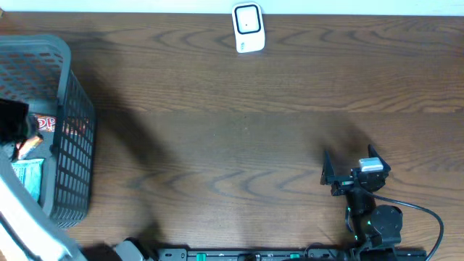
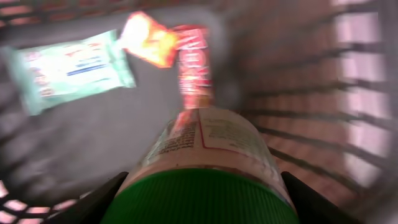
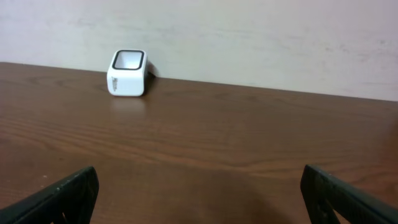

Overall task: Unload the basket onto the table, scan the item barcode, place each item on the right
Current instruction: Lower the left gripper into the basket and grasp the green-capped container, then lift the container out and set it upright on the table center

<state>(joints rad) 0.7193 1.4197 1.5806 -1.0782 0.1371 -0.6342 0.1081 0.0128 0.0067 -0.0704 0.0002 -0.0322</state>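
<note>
A bottle with a green cap and a printed label fills the left wrist view, held above the grey basket. My left gripper is raised over the basket, its black fingers pressed against both sides of the bottle just behind the cap. In the overhead view the gripper shows only as a dark shape and the bottle is hidden. The white barcode scanner stands at the table's far edge, also visible to the right wrist camera. My right gripper rests open near the front right, nothing between its fingers.
In the basket lie a teal wipes pack, an orange packet and a red packet. The basket's mesh wall rises close on the right of the bottle. Brown wood table stretches between basket and scanner.
</note>
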